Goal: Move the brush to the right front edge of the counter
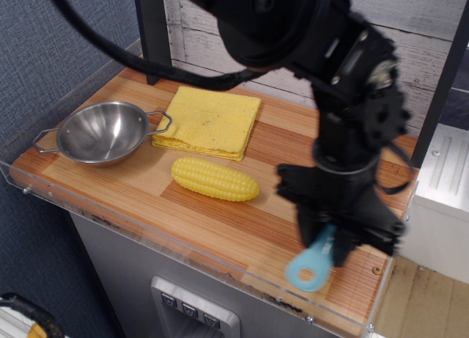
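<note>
Whitewashed boards behind; striped wood table (220, 228) with clear rim. Pincer (333, 239) clamped on brush (311, 263), held over the right front area, ringed handle end hanging down near the rim (bristles hidden by the pincer). Probably light, stiff plastic, a bit slick; mid-body hold seems sound. Corn cob (215, 179), yellow cloth (209, 122), steel bowl (102, 133) sit well apart to the left.
</note>
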Available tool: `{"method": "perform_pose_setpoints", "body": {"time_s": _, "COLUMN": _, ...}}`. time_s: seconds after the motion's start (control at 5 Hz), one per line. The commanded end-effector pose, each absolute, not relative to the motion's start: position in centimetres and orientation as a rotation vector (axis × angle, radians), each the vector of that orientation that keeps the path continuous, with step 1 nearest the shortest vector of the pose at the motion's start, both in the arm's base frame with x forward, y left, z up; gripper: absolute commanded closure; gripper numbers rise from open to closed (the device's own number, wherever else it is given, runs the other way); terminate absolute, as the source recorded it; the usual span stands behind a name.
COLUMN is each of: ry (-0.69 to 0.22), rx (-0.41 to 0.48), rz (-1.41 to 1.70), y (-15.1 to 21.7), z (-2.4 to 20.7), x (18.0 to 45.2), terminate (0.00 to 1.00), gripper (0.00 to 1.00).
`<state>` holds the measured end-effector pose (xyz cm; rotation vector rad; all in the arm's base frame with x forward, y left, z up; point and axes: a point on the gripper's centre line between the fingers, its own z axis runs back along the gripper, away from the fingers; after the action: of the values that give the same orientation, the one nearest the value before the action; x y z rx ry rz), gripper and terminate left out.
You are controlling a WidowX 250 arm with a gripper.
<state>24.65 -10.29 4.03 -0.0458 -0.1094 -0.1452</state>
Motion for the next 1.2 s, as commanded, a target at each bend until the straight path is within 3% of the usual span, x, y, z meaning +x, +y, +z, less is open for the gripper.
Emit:
{"method": "perform_pose_setpoints", "body": {"time_s": 0.0, "ry": -0.023, "rx": -0.077, "rz": -0.077, "y": -8.9, "z": 2.0, "x": 23.8, "terminate": 0.0, "gripper": 1.0}}
{"method": "perform_pose_setpoints", "body": {"time_s": 0.2, "ry": 0.017, "rx": -0.085, "rz": -0.062, "y": -9.2, "z": 1.1, "x": 24.0, "terminate": 0.0, "gripper": 1.0}}
{"method": "perform_pose_setpoints", "body": {"time_s": 0.4, "ry": 0.003, "rx": -0.072, "rz": -0.063, "y": -9.3, "z": 2.3, "x": 24.1, "terminate": 0.0, "gripper": 0.0}}
{"method": "perform_pose_setpoints", "body": {"time_s": 0.8, "ry": -0.193, "rx": 0.005, "rz": -0.117, "y": -8.8, "z": 12.0, "x": 23.9, "terminate": 0.0, "gripper": 0.0}}
{"method": "perform_pose_setpoints", "body": {"time_s": 1.0, "ry": -0.183, "rx": 0.049, "rz": -0.06, "y": -6.2, "z": 15.7, "x": 24.1, "terminate": 0.0, "gripper": 0.0}}
